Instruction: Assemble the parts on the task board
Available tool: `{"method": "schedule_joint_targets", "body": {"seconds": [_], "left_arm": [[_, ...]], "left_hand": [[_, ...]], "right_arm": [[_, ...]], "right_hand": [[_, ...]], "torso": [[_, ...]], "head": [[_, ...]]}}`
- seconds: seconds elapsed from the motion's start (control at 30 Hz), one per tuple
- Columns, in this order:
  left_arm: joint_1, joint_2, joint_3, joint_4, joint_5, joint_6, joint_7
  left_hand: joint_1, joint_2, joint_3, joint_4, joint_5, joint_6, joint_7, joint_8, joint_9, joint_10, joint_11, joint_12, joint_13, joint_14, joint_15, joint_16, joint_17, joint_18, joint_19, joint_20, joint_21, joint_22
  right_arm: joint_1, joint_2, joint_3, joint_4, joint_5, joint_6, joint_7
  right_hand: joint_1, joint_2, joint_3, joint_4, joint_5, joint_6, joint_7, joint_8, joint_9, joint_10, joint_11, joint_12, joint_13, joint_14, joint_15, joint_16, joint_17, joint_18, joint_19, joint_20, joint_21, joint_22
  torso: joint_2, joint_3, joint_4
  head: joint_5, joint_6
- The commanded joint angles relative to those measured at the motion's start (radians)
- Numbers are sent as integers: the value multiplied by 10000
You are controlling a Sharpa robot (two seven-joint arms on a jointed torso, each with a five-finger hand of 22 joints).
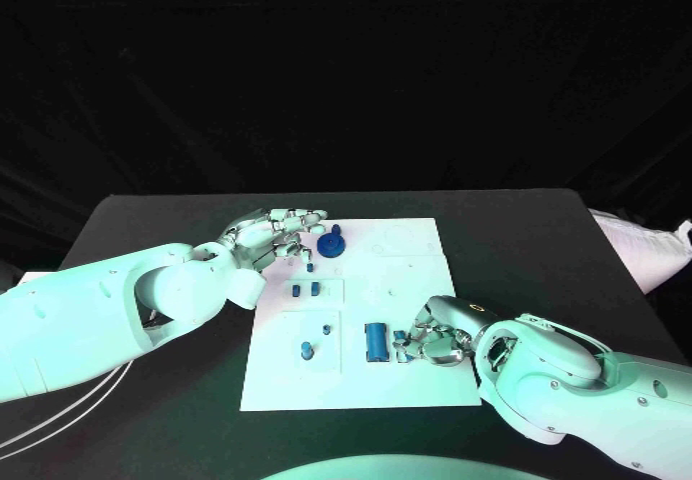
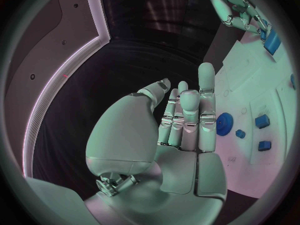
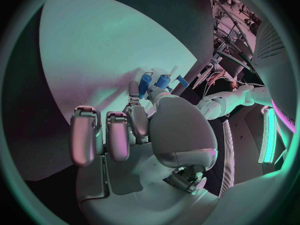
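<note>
Beside the right hand (image 1: 433, 338), a blue block (image 1: 376, 342)

The left hand (image 2: 184, 120) hangs over the black worktop (image 2: 125, 70) beside the task board (image 2: 250, 70), fingers (image 2: 207, 85) straight and empty. Just beyond them a blue gear (image 2: 224, 120) and small blue blocks (image 2: 262, 121) sit on the board.

Head camera high above the task board (image 1: 411, 300); 2 wrist fisheyes close behind, sharing it.
</note>
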Motion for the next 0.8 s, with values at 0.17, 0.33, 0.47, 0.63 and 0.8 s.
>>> {"method": "schedule_joint_targets", "body": {"seconds": [0.17, 0.33, 0.47, 0.63, 0.8], "left_arm": [[4, 7, 7, 38, -177, 258, -25], [4, 4, 7, 37, -184, 271, -44], [4, 3, 7, 28, -187, 281, -54], [4, 10, 7, 6, -187, 298, -64], [3, 15, 7, -12, -188, 314, -69]], "left_hand": [[67, 20, 4, -74, 37, -65, -13, 64, 12, -58, 13, 60, -6, -53, -4, 32, -11, 194, -57, 5, 11, -18], [70, 22, 7, -75, 37, -65, -13, 64, 12, -59, 12, 61, -6, -53, -4, 33, -11, 194, -57, 5, 11, -18], [70, 22, 7, -75, 37, -65, -13, 64, 12, -59, 12, 61, -6, -53, -4, 33, -11, 194, -57, 5, 11, -18], [70, 22, 7, -75, 37, -65, -13, 64, 12, -59, 12, 61, -6, -53, -4, 33, -11, 194, -57, 5, 11, -18], [70, 22, 7, -75, 37, -65, -13, 64, 12, -59, 12, 61, -6, -53, -4, 33, -11, 194, -57, 5, 11, -18]], "right_arm": [[-19, 36, -8, 24, -143, 178, -18], [-19, 26, -8, 38, -144, 122, -8], [-19, 16, -8, 56, -145, 71, 2], [-19, -14, -8, 125, -236, -9, 16], [-19, -80, -8, 213, -369, -86, 21]], "right_hand": [[-534, -20, -682, 81, 47, -21, 11, 68, 71, 143, -76, 26, 387, 874, -90, 43, 1780, -196, 66, -66, 60, 13], [-866, 62, -1224, 83, -250, -35, -14, 94, 119, 155, -89, 48, 423, 876, -105, 47, 1790, -196, 69, -76, 62, 24], [-977, 96, -1515, 89, -435, -43, -16, 109, 146, 156, -96, 47, 436, 874, -108, 42, 1784, -197, 69, -79, 60, 28], [-1236, 238, -1905, 104, -550, -36, -25, 138, 186, 173, -103, 83, 475, 877, -112, 48, 1794, -198, 73, -82, 62, 39], [-1445, 360, -2186, 109, -571, -24, -36, 163, 216, 196, -110, 141, 523, 878, -118, 51, 1800, -198, 74, -84, 62, 44]], "torso": [[-4, 3, -1], [-7, 7, -3], [-11, 6, -10], [-7, 13, -2], [-7, 9, -9]], "head": [[-4, 9], [-5, 11], [-3, 18], [-2, 23], [3, 25]]}}
